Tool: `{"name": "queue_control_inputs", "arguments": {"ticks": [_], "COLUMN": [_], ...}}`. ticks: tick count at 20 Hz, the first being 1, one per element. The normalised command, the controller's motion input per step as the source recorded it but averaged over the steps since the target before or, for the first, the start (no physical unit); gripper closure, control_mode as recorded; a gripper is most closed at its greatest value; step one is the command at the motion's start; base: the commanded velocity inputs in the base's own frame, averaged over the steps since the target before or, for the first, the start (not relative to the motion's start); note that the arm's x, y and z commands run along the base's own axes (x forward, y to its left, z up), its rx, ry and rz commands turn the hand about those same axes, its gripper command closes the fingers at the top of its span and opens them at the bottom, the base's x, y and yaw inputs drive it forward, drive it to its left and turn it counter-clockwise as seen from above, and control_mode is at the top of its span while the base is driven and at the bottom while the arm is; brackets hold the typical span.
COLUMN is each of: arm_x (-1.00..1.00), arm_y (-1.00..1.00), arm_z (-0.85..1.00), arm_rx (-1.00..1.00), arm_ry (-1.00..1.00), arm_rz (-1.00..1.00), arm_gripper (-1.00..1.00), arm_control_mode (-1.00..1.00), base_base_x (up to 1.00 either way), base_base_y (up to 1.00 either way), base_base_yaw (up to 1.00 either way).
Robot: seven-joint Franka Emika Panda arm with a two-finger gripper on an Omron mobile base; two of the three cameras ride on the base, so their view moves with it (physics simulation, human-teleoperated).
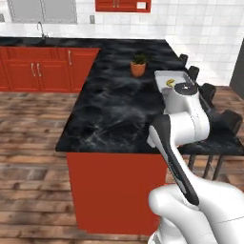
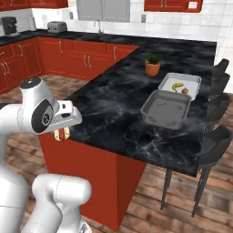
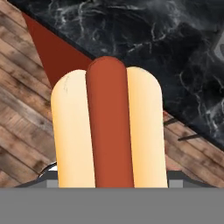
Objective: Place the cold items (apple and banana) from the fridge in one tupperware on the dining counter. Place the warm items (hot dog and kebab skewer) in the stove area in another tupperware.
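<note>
Tabletop (image 1: 114,105) of black marble fills your left base view, with a potted plant (image 1: 138,65) near its far end. In your right base view, the gripper (image 2: 61,134) hangs off the tabletop's near corner, two tupperwares (image 2: 165,108) well apart from it. Your hand view shows the hot dog (image 3: 109,127) clamped between wide-set jaws.
</note>
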Motion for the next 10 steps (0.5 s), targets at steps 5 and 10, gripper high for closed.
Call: {"name": "queue_control_inputs", "arguments": {"ticks": [5, 10], "arm_x": [0.00, 0.00], "arm_y": [0.00, 0.00], "arm_z": [0.00, 0.00], "arm_rx": [0.00, 0.00], "arm_ry": [0.00, 0.00], "arm_rz": [0.00, 0.00], "arm_gripper": [1.00, 1.00], "arm_control_mode": [1.00, 1.00], "base_base_x": [0.11, 0.12], "base_base_y": [-1.00, -1.00], "base_base_yaw": [0.07, 0.25]}}
